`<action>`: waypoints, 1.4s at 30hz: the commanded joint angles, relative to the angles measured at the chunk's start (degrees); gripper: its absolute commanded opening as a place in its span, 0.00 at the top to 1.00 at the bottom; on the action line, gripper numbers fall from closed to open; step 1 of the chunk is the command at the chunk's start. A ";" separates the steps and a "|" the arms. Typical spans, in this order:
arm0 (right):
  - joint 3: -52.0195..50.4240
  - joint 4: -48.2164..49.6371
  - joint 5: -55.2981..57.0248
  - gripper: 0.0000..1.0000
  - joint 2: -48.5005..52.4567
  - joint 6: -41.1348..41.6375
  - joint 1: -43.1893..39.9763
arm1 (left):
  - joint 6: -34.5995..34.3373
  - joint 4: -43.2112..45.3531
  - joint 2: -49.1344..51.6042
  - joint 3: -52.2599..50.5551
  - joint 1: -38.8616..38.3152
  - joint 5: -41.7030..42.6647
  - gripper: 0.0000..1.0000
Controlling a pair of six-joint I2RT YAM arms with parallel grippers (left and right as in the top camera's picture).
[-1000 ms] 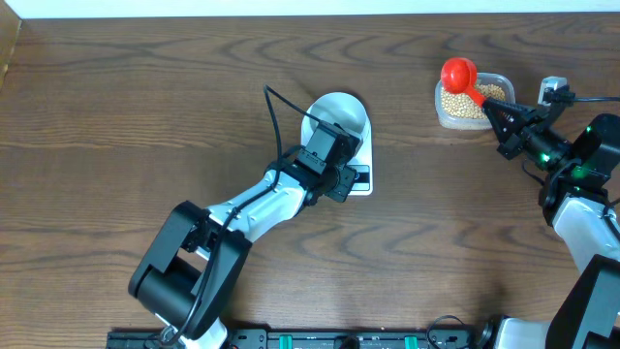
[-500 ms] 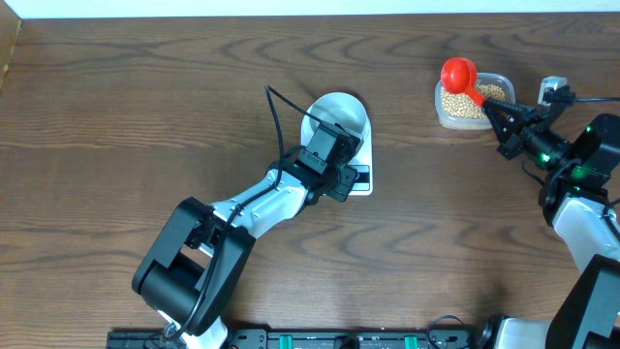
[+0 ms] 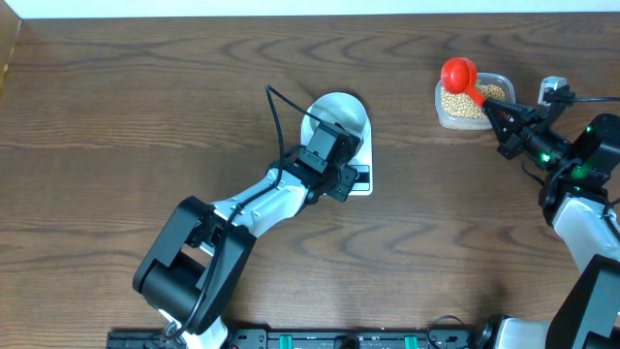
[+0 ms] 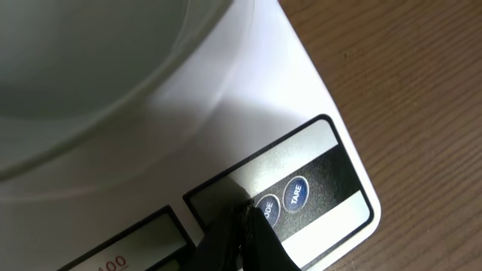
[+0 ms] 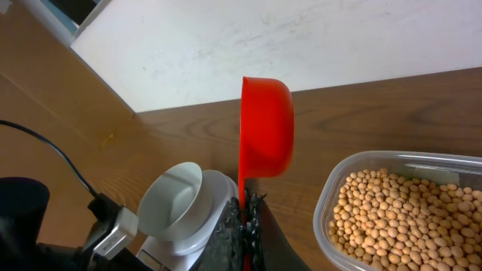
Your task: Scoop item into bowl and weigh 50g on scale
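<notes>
Left gripper (image 4: 242, 229), jaws together, touches the glossy flat scale (image 4: 301, 113) bearing the smooth round bowl (image 4: 113, 60); right gripper (image 5: 245, 222) clamps a red scoop (image 5: 266, 128) near round beans (image 5: 392, 218).

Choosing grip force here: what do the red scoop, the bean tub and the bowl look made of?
The red scoop: likely plastic, smooth, uniform colour with soft sheen. The tub: clear thin plastic, beans visible through its wall. The bowl: smooth pale white, ceramic or melamine; cannot tell which.
</notes>
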 commanded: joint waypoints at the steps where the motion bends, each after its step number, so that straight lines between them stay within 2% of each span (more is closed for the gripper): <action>1: -0.52 0.22 0.09 0.99 0.37 0.55 0.24 | 0.33 -0.61 2.64 0.11 -0.02 1.22 0.93; 30: -0.52 0.20 0.09 0.99 0.37 0.52 0.22 | -1.62 -3.41 2.32 -0.13 -0.02 1.18 0.92; 42: -0.52 0.22 0.09 0.99 0.37 0.50 0.22 | -1.62 -6.54 -9.25 -0.09 -0.17 1.18 0.93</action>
